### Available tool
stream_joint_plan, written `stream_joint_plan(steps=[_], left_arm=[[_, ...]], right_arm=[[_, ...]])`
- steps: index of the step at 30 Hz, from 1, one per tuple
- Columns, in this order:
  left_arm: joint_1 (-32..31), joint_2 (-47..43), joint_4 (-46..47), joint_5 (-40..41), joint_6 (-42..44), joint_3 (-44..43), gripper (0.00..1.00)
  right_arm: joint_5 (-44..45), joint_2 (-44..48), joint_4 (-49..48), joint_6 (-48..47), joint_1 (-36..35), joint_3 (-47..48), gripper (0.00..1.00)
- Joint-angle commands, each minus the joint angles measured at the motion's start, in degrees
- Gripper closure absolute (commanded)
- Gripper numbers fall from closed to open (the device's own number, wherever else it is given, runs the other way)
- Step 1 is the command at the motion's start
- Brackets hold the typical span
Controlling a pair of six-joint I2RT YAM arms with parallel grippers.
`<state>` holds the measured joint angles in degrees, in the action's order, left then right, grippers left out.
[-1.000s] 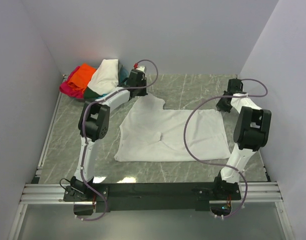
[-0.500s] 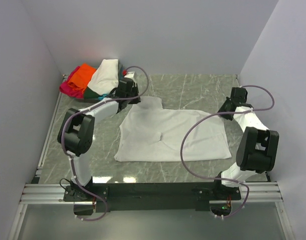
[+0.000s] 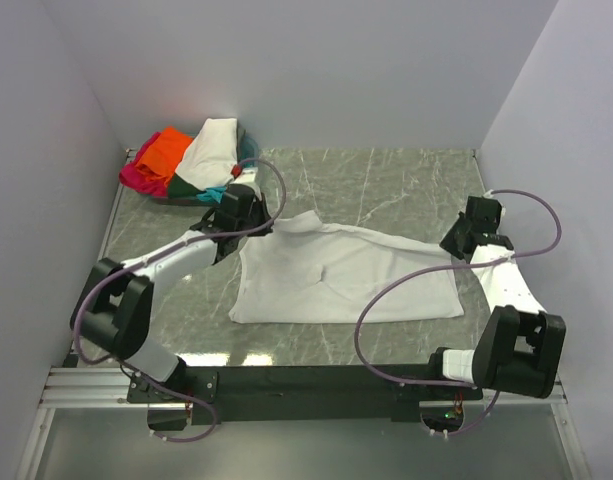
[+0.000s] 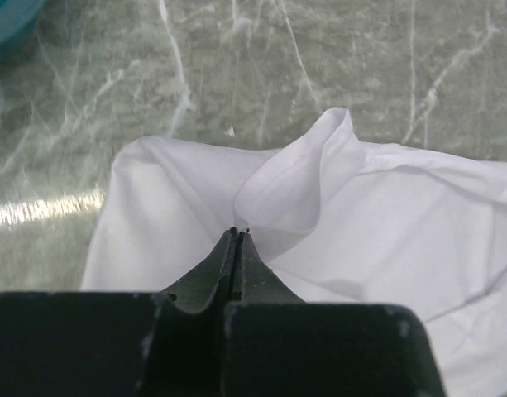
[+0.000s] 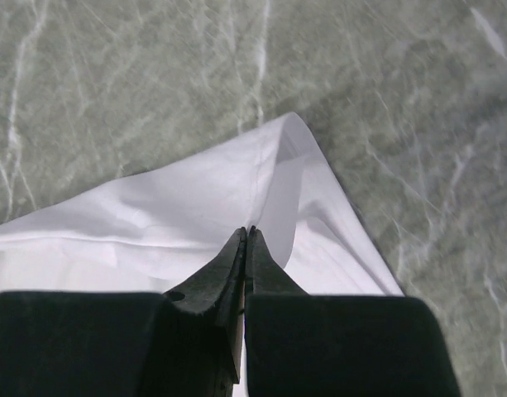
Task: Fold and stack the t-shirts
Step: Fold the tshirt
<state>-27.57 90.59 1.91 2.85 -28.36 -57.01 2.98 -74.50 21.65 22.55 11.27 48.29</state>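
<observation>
Both arms have drawn back toward their bases, lifting the white t-shirt's (image 3: 336,285) far edge. The left claw (image 4: 239,233) and right claw (image 5: 246,231) each pinch a far corner tight, keeping the fold even. The rest of the shirt lies on the worktop (image 3: 386,180) between them.

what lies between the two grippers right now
The far edge of the white t-shirt, pinched at each end by the left gripper and right gripper; the top view shows it spanning them.
</observation>
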Motion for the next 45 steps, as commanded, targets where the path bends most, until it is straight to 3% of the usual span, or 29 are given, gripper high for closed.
stream_joint_plan(steps=[1, 11, 26, 37, 45], left_arm=[[-2.0, -6.6, 1.3, 2.9, -1.6, 3.5, 1.00], [-9.6, -22.0, -1.7, 9.8, -5.6, 15.8, 1.00], [-16.8, -33.7, -8.4, 13.4, -10.4, 24.0, 1.00], [-19.3, -37.2, -9.4, 14.4, -13.4, 29.4, 1.00], [-19.6, -32.8, -9.1, 15.5, -15.0, 30.4, 1.00]], right_arm=[[3.2, 4.6, 1.0, 0.1, 0.0, -1.6, 1.00], [4.7, 10.7, 3.6, 0.0, 0.1, -4.3, 1.00], [7.3, 12.5, 4.5, 1.6, 0.1, -5.5, 1.00], [8.2, 12.4, 4.2, 2.0, 0.1, -6.4, 1.00], [9.2, 12.6, 4.5, 2.2, 0.1, -6.7, 1.00]])
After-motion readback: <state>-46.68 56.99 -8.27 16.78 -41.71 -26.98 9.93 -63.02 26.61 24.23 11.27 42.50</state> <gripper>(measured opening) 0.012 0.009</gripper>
